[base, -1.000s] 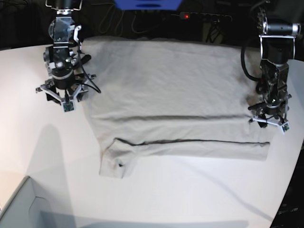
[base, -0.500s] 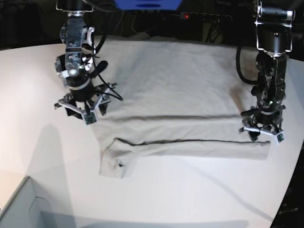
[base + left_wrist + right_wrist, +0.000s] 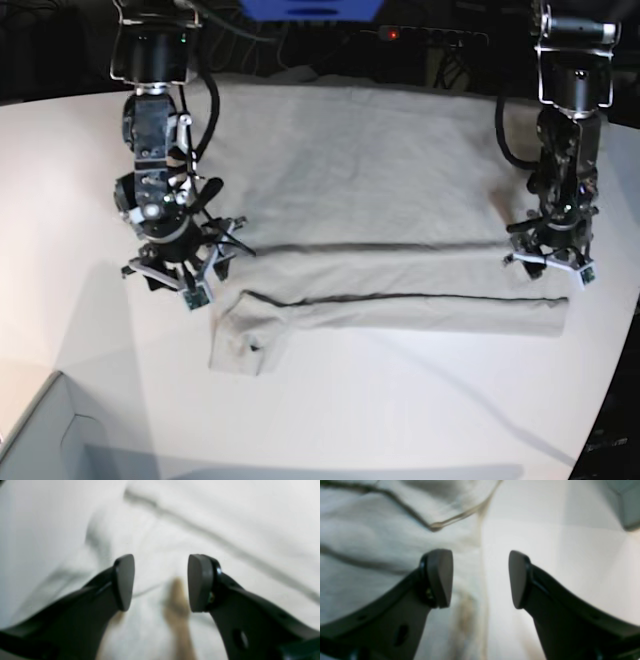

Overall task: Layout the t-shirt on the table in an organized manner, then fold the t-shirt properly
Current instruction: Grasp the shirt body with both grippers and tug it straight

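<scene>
T-shirts: one t-shirt point(image 3: 370, 170), light grey-beige, spread flat across the upper middle of the base view; lower part folded up into a long band along the bottom, one sleeve flap at lower left.
Folds: two long horizontal creases across the cloth in the base view.
Table: one white table point(image 3: 400, 410), bare below the cloth and at far left.
Arms: two, one at each side of the shirt.
Left gripper point(image 3: 160, 582): right side of the base view, over the shirt's right edge; jaws spread, nothing between them, blurred cloth below.
Right gripper point(image 3: 480, 578): left side of the base view, at the shirt's left edge; jaws spread, empty, one pad over cloth and the other over bare table.
Grey box point(image 3: 40, 430): one corner, lower left of the base view, apart from the shirt.
</scene>
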Controlling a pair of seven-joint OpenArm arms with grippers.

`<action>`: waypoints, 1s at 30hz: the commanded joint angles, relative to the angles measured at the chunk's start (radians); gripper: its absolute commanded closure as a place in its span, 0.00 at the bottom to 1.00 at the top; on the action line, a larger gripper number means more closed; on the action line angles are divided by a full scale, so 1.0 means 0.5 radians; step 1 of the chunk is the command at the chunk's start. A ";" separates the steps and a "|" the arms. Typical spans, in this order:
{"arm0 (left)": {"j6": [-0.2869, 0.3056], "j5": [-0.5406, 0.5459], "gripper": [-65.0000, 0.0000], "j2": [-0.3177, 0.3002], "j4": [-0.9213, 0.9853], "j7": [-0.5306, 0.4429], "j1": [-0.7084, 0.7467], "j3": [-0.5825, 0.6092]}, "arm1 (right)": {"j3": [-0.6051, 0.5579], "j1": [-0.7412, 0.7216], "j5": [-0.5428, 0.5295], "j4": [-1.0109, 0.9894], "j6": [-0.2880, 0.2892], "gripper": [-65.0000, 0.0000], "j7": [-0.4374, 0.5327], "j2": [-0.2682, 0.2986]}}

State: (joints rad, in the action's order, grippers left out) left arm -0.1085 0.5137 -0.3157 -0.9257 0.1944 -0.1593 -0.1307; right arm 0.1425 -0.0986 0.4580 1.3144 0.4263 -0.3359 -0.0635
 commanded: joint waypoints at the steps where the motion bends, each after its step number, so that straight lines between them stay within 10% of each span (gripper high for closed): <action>1: 0.004 -0.007 0.49 -0.036 0.009 -0.056 -0.070 -0.007 | 0.005 -0.050 -0.006 0.015 0.024 0.45 0.023 0.000; 30: -0.005 -0.001 0.49 -0.045 -0.575 -0.040 0.366 -0.050 | -0.007 0.361 -0.009 0.343 0.024 0.46 0.020 -0.046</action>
State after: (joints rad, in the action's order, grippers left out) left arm -0.1085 0.5167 -0.3199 -1.1973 0.2012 0.0456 -0.1463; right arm 0.1425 0.0986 0.4610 1.4666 0.4297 -0.3527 -0.0830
